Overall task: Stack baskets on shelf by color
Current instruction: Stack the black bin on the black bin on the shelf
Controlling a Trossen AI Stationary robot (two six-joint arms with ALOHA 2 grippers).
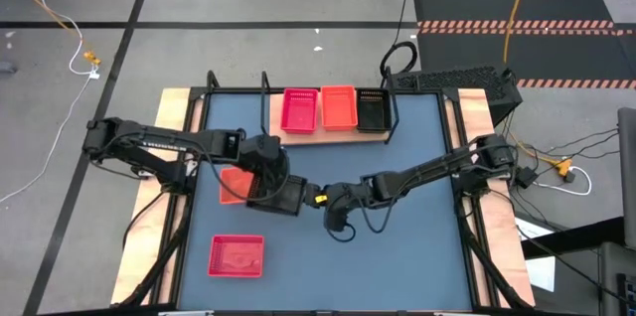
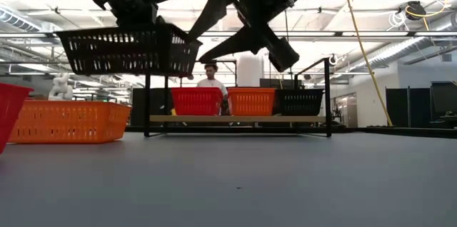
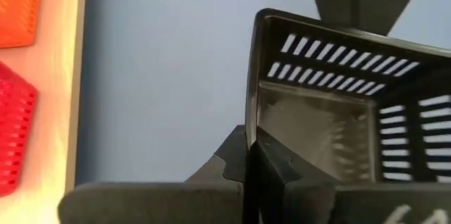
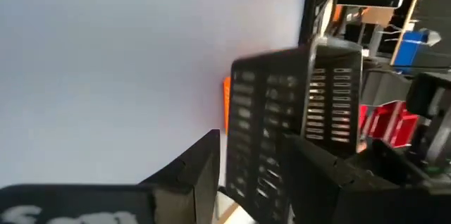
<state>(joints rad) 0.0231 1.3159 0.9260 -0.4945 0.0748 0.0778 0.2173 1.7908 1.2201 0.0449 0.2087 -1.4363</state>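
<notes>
The left gripper (image 1: 282,173) is holding a black basket (image 2: 128,50) in the air over the middle of the table (image 1: 397,256), its fingers (image 3: 264,171) pinching one long wall of the basket. In the low view the basket is hanging level and well above the tabletop, probably so that it can pass over to the shelf (image 1: 298,134) at twelve o'clock. The right gripper (image 1: 333,200) is waiting just beside it, at three o'clock from the basket, with its fingers (image 4: 194,171) spread apart; one basket wall is standing between them, but I cannot tell if they are touching it. Perhaps the arms are handing it over.

On the shelf a red basket (image 1: 300,110), an orange basket (image 1: 339,107) and a black stack (image 1: 373,109) are sitting side by side. An orange basket on the table (image 1: 233,184) is lying at nine o'clock from the left gripper, and a red basket on the table (image 1: 237,256) at seven o'clock. The right arm is not crossing the way to the black stack, so the path may be clear.
</notes>
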